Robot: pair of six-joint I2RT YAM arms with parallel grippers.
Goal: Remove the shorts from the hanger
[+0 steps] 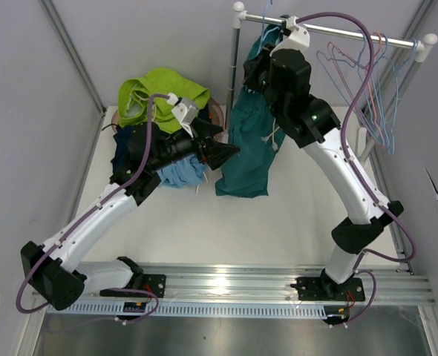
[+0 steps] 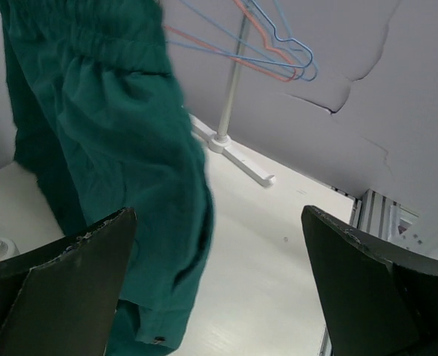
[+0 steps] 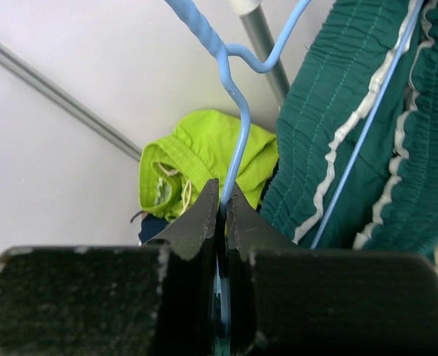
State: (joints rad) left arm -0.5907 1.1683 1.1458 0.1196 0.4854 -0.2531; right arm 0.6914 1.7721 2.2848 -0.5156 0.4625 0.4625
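Black jaws of the right gripper were clamped on a thin blue wire hanger carrying teal fabric shorts at a metal rail. Jaws of the left gripper stood wide apart beside them. Lime green shorts topped a heap on the white bench; spare wire hangers hung near grey walls.
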